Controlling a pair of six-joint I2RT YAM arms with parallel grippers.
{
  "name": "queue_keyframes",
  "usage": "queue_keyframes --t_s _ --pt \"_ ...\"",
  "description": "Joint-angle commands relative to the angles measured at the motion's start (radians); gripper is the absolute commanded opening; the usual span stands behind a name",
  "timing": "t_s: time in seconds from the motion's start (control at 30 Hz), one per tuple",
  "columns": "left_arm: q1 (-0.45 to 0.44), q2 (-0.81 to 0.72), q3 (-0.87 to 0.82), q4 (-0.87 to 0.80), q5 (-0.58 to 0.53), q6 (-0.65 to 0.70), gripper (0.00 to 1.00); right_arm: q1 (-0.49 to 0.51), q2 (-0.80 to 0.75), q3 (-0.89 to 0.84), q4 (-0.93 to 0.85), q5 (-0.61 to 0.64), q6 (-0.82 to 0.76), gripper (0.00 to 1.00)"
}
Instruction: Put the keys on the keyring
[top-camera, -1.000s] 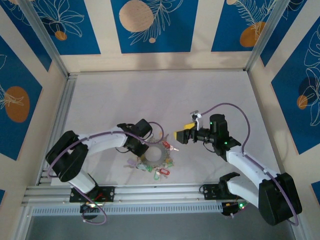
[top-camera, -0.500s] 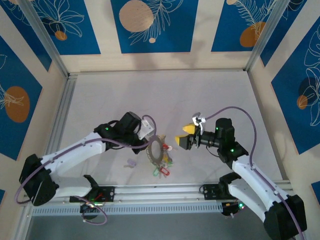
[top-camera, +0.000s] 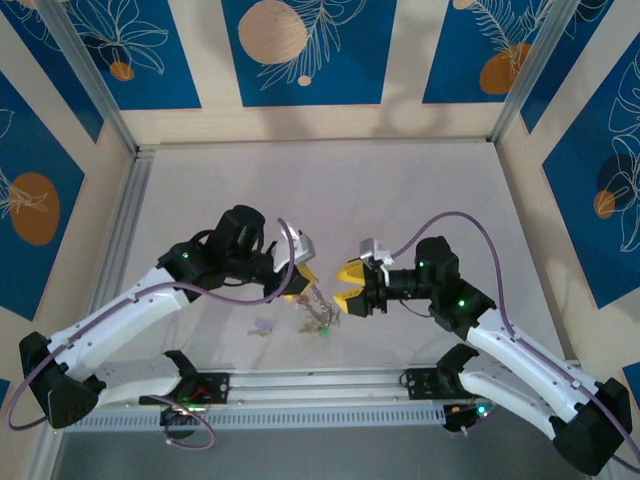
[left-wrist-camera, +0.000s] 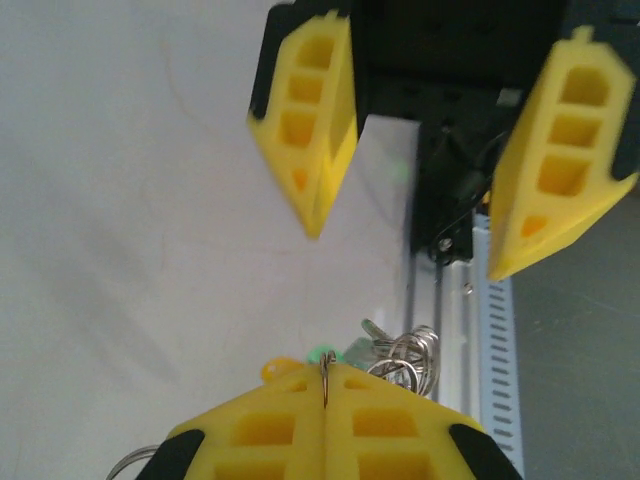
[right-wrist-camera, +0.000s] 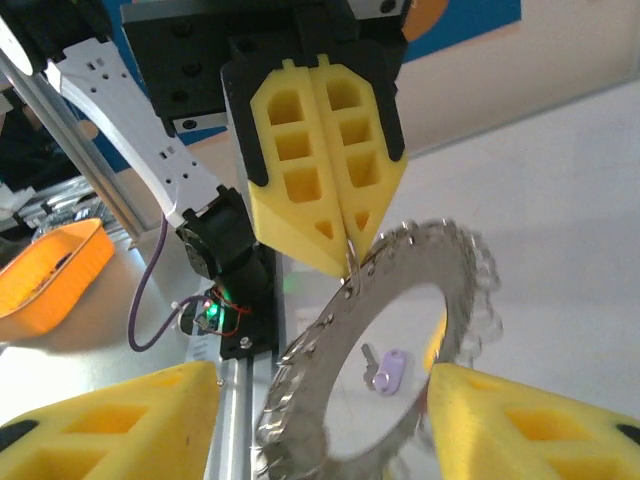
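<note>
The keyring (right-wrist-camera: 381, 266), a grey metal ring fringed with small wire loops, hangs tilted above the table. My left gripper (right-wrist-camera: 346, 240) is shut on a thin wire loop at its upper rim. In the left wrist view that loop sits pinched at my left gripper (left-wrist-camera: 326, 372), with coloured keys (left-wrist-camera: 395, 352) bunched beyond it. My right gripper (right-wrist-camera: 325, 410) is open, its fingers just short of the ring. From above, the left gripper (top-camera: 303, 281) and right gripper (top-camera: 341, 288) face each other, with keys (top-camera: 322, 325) dangling below them. A pale lilac key (top-camera: 263, 326) lies loose on the table.
The aluminium rail (top-camera: 320, 385) with both arm bases runs along the near edge. Patterned walls enclose the white table (top-camera: 320, 190), which is bare toward the back. The lilac key (right-wrist-camera: 385, 370) shows through the ring's centre.
My left arm lifted the keyring off the table and turned it edge-up. My right gripper moved left up to the ring and its jaws narrowed. The lilac key stayed on the table.
</note>
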Motion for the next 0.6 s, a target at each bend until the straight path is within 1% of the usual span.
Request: queue_keyframes --t_s 0.0,0.07,0.2,0.27,0.3,0.47,0.57 --pt "-0.007 -0.019 0.063 0.033 0.118 0.051 0.00 0.014 0.023 0.050 -0.008 -0.014 -0.051 0.50" --pt "-0.007 -0.017 0.084 0.001 0.130 0.073 0.00 0.016 0.036 0.067 -0.002 -0.028 -0.047 0.42" --pt "-0.009 0.000 0.136 -0.080 0.147 0.121 0.00 0.022 0.067 0.091 0.016 -0.062 -0.040 0.36" --pt "-0.011 0.014 0.164 -0.127 0.149 0.147 0.00 0.029 0.089 0.104 0.022 -0.090 -0.046 0.29" --pt "-0.014 0.018 0.174 -0.143 0.145 0.158 0.00 0.035 0.096 0.110 0.021 -0.105 -0.050 0.28" --pt "-0.022 0.039 0.203 -0.195 0.107 0.204 0.00 0.088 0.117 0.133 0.010 -0.129 -0.091 0.28" --pt "-0.027 0.051 0.215 -0.215 0.081 0.224 0.00 0.093 0.114 0.138 0.018 -0.114 -0.086 0.30"
